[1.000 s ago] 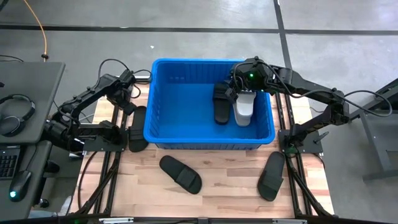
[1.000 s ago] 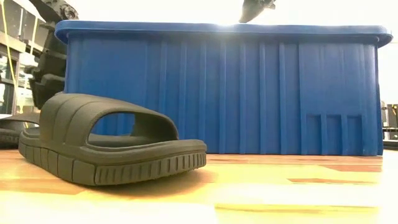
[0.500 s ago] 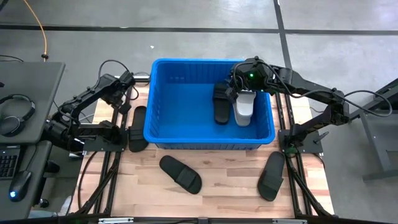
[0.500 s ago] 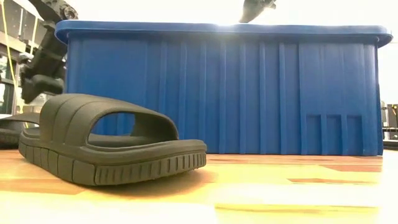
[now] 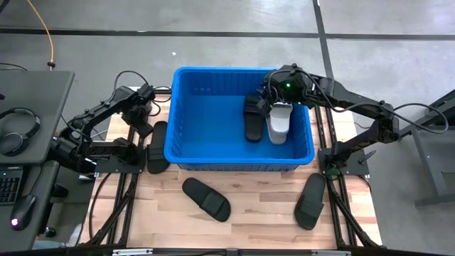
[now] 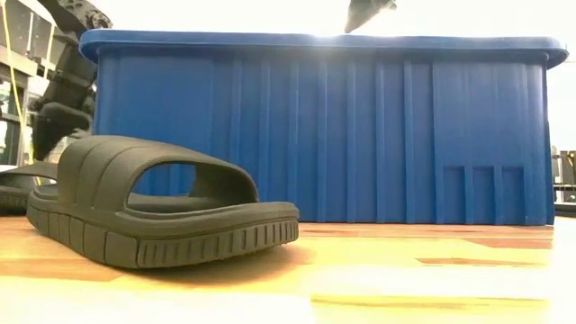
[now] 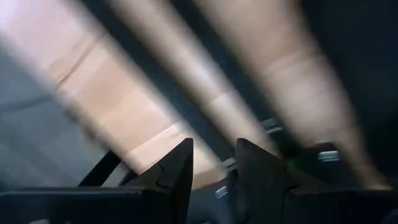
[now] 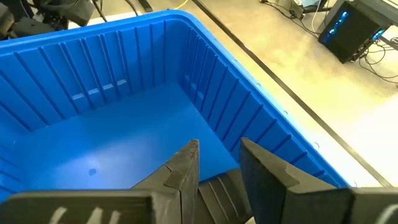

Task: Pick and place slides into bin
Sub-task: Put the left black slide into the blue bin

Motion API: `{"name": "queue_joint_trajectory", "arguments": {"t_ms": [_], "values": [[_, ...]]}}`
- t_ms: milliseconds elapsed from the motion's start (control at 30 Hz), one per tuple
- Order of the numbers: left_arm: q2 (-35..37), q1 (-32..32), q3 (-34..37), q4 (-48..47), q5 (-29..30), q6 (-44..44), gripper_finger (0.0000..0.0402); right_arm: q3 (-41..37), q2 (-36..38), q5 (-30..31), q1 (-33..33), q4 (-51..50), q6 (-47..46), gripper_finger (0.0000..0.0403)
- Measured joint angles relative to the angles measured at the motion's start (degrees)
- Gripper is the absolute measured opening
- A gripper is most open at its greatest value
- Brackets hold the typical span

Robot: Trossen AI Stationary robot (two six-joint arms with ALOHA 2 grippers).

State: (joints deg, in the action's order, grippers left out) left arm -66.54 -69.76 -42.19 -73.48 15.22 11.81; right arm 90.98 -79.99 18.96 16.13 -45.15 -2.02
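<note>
The blue bin (image 5: 213,117) stands at the table's far middle. In it lie a black slide (image 5: 254,119) and a light grey slide (image 5: 278,122), side by side near its right wall. Three black slides lie sole-down on the table: one left of the bin (image 5: 158,146), one in front of it (image 5: 206,199), and one at the front right (image 5: 311,200). My left gripper (image 5: 145,119) hangs above the table near the bin's left wall, its fingers (image 7: 214,168) narrowly apart and empty. My right gripper (image 5: 270,105) is over the bin above the two slides, its fingers (image 8: 219,155) narrowly apart and empty.
The bin's tall front wall (image 6: 324,135) rises behind the front slide (image 6: 162,211). Black frame rails run along the table's left side (image 5: 117,153) and right side (image 5: 334,153). A desk with headphones (image 5: 18,131) stands off the table's left edge. Bare wood lies between the front slides.
My left gripper has shifted a little toward the table's front, and its wrist view is smeared by motion. The slides and the bin have kept still.
</note>
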Motion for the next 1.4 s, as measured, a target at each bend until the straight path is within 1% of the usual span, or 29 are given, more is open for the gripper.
{"name": "queue_joint_trajectory", "arguments": {"t_ms": [133,333,633,700,833,933,1200,1400], "values": [[0.0,0.0,0.0,2.6,-8.9,4.6,0.0111,0.0,0.0,0.0,0.0,0.0,0.0,0.0105],[-2.5,0.0,0.0,2.5,-11.1,6.3,0.0110,0.0,0.0,0.0,0.0,0.0,0.0,0.0105],[-8.6,0.0,0.0,3.1,-23.3,20.2,0.0111,0.0,0.0,-0.1,0.0,0.0,-0.6,0.0105],[-8.8,0.0,0.0,3.1,-26.7,23.1,0.0111,0.0,0.0,-0.1,0.0,0.0,-0.8,0.0105],[-8.9,0.0,-0.1,2.4,-35.4,26.9,0.0111,0.0,0.0,-0.1,0.0,0.0,-1.0,0.0105],[-8.9,0.0,-0.2,1.1,-38.7,30.6,0.0111,0.0,0.0,-0.1,0.0,0.0,-1.0,0.0105],[-8.9,0.0,-0.2,0.6,-39.9,36.1,0.0111,0.0,0.0,-0.1,0.0,0.0,-1.0,0.0105],[-11.5,0.0,-0.2,0.8,-40.9,36.9,0.0111,0.0,0.0,-0.4,0.0,0.0,-1.0,0.0105]]}}
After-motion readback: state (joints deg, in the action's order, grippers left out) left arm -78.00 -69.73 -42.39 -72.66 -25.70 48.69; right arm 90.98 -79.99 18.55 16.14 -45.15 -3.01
